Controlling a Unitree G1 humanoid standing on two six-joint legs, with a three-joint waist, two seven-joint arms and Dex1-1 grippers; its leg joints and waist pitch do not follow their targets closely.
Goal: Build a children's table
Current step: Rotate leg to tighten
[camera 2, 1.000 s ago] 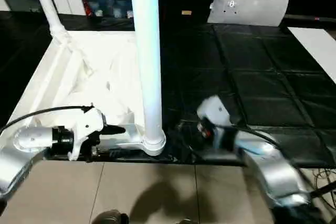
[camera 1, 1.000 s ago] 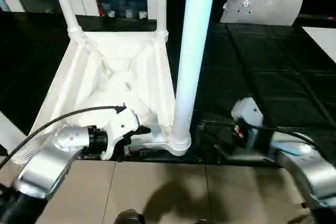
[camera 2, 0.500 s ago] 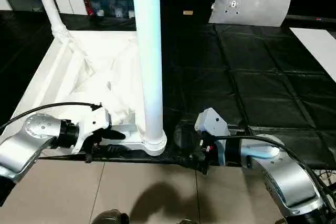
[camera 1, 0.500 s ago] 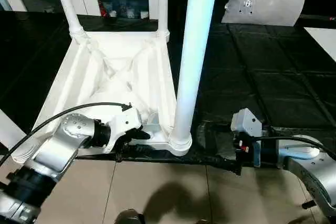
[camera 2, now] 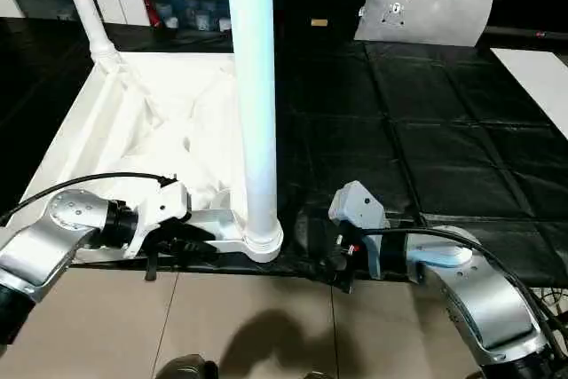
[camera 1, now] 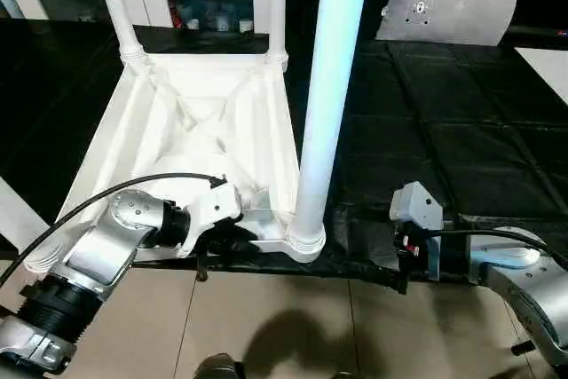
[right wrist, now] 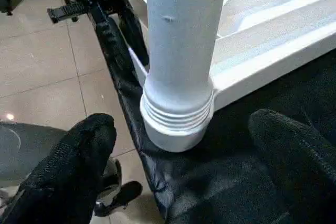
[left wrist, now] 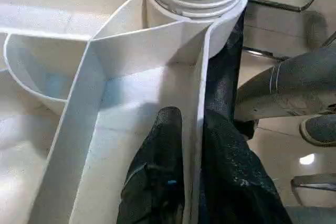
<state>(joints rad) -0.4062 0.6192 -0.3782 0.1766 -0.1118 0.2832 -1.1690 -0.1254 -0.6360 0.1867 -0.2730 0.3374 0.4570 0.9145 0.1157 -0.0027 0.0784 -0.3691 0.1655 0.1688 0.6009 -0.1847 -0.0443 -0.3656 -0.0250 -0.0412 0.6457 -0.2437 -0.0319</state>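
Since a second ago the left gripper (left wrist: 191,145) has closed in on the near rim of the upturned children's table (camera 1: 195,122), its two black fingers (left wrist: 160,171) now pinching that thin wall, seemingly tight. The table lies on the black workbench (camera 1: 444,122), the near leg (camera 1: 328,86) standing in its corner socket. The right gripper (right wrist: 178,156) stands wide apart, straddling the socket without touching.

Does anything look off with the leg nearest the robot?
No, the near leg looks fine: it stands upright in the corner socket of the upside-down table top.
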